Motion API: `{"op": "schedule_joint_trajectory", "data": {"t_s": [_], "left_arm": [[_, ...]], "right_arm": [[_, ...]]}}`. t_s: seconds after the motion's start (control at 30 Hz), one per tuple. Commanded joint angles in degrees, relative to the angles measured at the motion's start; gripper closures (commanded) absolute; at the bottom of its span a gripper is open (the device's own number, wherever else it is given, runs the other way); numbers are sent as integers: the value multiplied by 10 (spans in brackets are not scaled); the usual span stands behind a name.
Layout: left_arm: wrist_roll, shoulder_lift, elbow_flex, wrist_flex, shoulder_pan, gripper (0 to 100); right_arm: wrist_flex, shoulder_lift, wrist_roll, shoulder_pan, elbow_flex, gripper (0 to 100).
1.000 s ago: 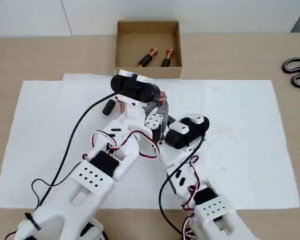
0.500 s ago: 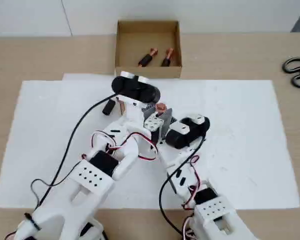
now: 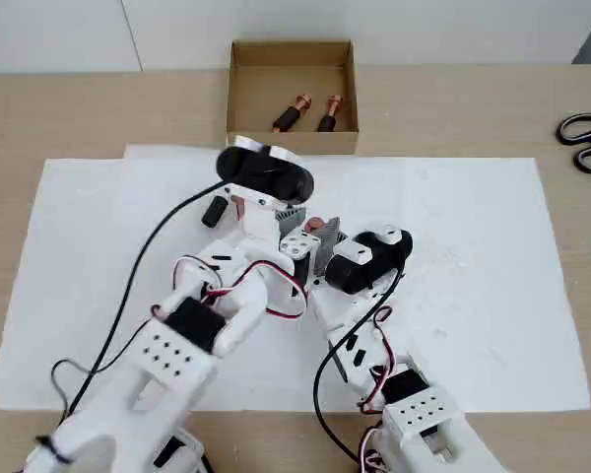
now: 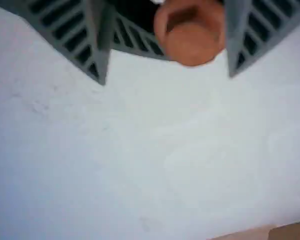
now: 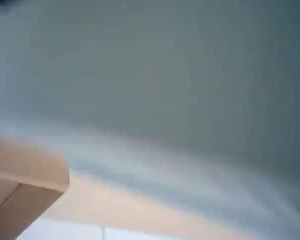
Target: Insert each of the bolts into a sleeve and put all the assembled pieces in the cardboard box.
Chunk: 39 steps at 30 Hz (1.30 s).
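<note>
My left gripper point(image 3: 305, 225) hangs over the middle of the white sheet, open around a copper bolt point(image 3: 316, 225). In the left wrist view the bolt's round head point(image 4: 190, 32) sits between the grey ribbed fingers point(image 4: 95, 45), with something black behind it. My right gripper point(image 3: 320, 254) is right beside the bolt, on its near side. A loose black sleeve point(image 3: 214, 211) lies on the sheet to the left of the arms. The cardboard box point(image 3: 292, 143) at the back holds two assembled pieces point(image 3: 290, 116) point(image 3: 328, 113).
A white foam sheet point(image 3: 473, 266) covers the wooden table point(image 3: 453, 108). Scissors point(image 3: 586, 138) lie at the far right edge. The sheet's right half is free.
The left gripper has carried the bolt toward the near side, closer to the right gripper. The right arm has barely moved.
</note>
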Motion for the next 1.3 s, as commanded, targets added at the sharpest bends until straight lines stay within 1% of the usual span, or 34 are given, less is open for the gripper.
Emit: {"op": "schedule_joint_trajectory", "data": {"t_s": [0.0, 0.1, 0.2, 0.3, 0.4, 0.47, 0.53, 0.6, 0.7, 0.8, 1.03, 1.1, 1.27], "left_arm": [[-2, -78, -54, 83, -24, 848], [-2, -81, -61, 131, -37, 848], [-2, -84, -65, 143, -50, 848], [-2, -84, -70, 146, -88, 848], [-4, -84, -75, 178, -133, 849], [-4, -84, -67, 191, -171, 849], [-4, -84, -68, 202, -215, 848], [-11, -84, -81, 228, -248, 848], [-59, -82, -112, 268, -288, 848], [-75, -81, -122, 287, -324, 848], [-104, -81, -121, 322, -404, 848], [-114, -81, -119, 327, -414, 848], [-114, -81, -104, 327, -413, 848]], "right_arm": [[-15, -14, 4, 0, 5, 994], [-15, -14, 4, 1, 5, 994], [-15, -14, 4, 1, 5, 994], [-15, -14, 6, 3, 4, 994], [-4, -9, 6, 40, -14, 995], [67, -8, 4, 77, -61, 995], [175, -7, 1, 102, -135, 995], [266, -7, 1, 108, -214, 995], [339, 15, 3, 109, -324, 995], [375, 91, 5, 115, -426, 995], [446, 331, 6, 126, -694, 995], [460, 408, 7, 126, -780, 995], [495, 611, 33, 125, -1007, 995]]}}
